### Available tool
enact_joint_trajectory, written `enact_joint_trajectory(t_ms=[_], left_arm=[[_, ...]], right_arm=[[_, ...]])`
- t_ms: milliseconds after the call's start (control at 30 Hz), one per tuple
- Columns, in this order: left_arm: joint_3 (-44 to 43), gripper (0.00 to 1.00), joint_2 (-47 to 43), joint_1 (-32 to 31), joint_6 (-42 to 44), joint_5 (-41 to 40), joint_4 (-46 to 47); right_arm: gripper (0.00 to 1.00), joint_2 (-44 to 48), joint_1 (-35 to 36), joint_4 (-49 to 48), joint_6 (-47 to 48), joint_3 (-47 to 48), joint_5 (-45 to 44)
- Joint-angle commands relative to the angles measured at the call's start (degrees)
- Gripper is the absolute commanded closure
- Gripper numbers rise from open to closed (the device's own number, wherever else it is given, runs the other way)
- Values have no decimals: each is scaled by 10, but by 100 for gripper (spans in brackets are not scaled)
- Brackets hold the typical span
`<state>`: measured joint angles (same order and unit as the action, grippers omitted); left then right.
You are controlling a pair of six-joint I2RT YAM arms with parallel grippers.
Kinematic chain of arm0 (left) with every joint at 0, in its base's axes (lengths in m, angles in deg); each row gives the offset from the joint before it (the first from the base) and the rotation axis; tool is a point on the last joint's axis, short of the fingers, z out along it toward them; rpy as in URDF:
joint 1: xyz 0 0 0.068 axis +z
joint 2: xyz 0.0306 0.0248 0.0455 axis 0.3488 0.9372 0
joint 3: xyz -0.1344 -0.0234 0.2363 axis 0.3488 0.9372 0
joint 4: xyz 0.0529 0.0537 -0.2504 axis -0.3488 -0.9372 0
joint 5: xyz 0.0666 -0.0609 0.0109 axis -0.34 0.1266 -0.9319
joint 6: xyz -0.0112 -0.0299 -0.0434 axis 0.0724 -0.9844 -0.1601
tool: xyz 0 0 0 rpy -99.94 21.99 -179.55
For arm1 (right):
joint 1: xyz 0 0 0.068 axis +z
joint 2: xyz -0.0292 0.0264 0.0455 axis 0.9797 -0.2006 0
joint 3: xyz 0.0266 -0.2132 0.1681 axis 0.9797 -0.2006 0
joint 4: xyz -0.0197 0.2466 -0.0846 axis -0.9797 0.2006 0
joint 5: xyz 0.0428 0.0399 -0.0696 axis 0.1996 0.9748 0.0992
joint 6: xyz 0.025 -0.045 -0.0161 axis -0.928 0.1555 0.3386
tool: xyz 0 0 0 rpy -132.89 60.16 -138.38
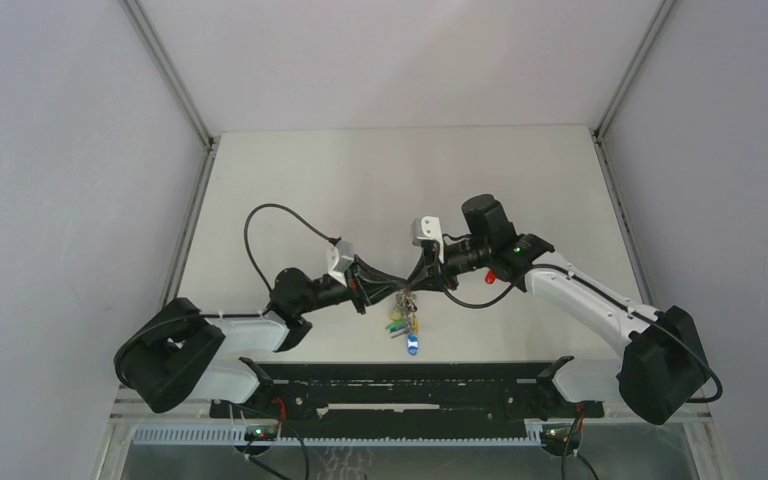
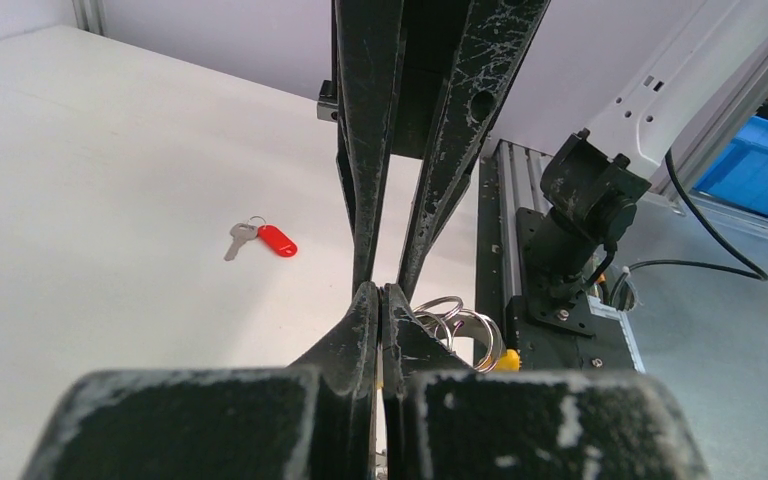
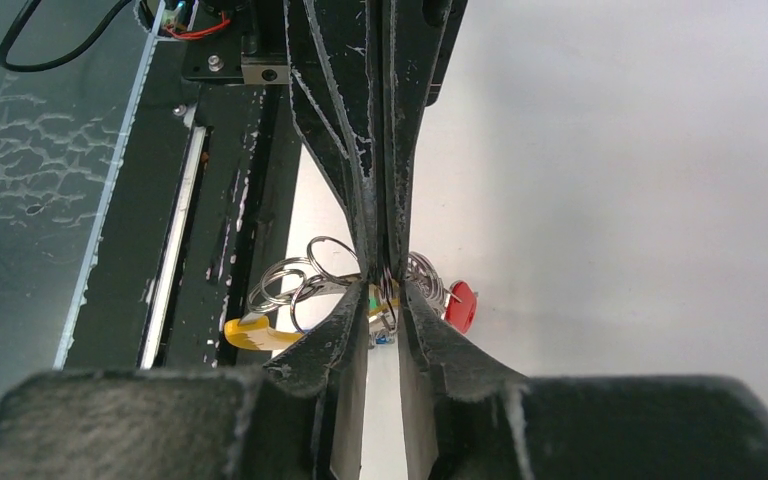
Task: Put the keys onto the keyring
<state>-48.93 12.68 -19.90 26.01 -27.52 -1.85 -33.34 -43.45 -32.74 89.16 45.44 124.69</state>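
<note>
Both arms meet tip to tip above the near middle of the table (image 1: pixel 360 180), and the keyring (image 2: pixel 455 322) hangs between them. The left gripper (image 2: pixel 379 300) has its fingers pressed together, and the right gripper (image 3: pixel 385 300) shows only a sliver of gap with ring wire in it. I judge both to be clamped on the ring, though the exact contact is hidden. The ring is thin bright steel in overlapping loops, springy and slippery by the look of it, with plastic-headed keys dangling below. The fingers are matte black, heavily scuffed. The one loose piece I can find is the red key (image 2: pixel 260 239) — it lies flat on the table, apart from the pinch point, out on the right arm's side and close under that forearm. Its long axis runs across the left wrist view, silver blade to the left and glossy red head to the right. The right arm is the nearer one for the pickup. I see no loose yellow key.
</note>
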Motion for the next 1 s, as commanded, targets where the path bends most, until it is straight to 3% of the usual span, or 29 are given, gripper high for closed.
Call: enact_joint_trajectory(t_ms=[0, 167, 267, 533, 667, 967], left_arm=[[4, 100, -5, 3, -7, 1, 55], [4, 100, -6, 3, -7, 1, 55], [4, 98, -5, 3, -9, 5, 52], [1, 74, -41, 3, 57, -9, -66], [-4, 71, -58, 3, 85, -14, -113], [-12, 67, -62, 3, 89, -4, -118]], right_arm=[[86, -5, 5, -26, -3, 0, 18], [100, -5, 5, -15, 2, 0, 13], [100, -2, 5, 16, 12, 12, -7], [100, -14, 11, 197, 62, 105, -101], [100, -36, 30, 286, 73, 162, -156], [100, -101, 86, 440, 86, 280, -273]])
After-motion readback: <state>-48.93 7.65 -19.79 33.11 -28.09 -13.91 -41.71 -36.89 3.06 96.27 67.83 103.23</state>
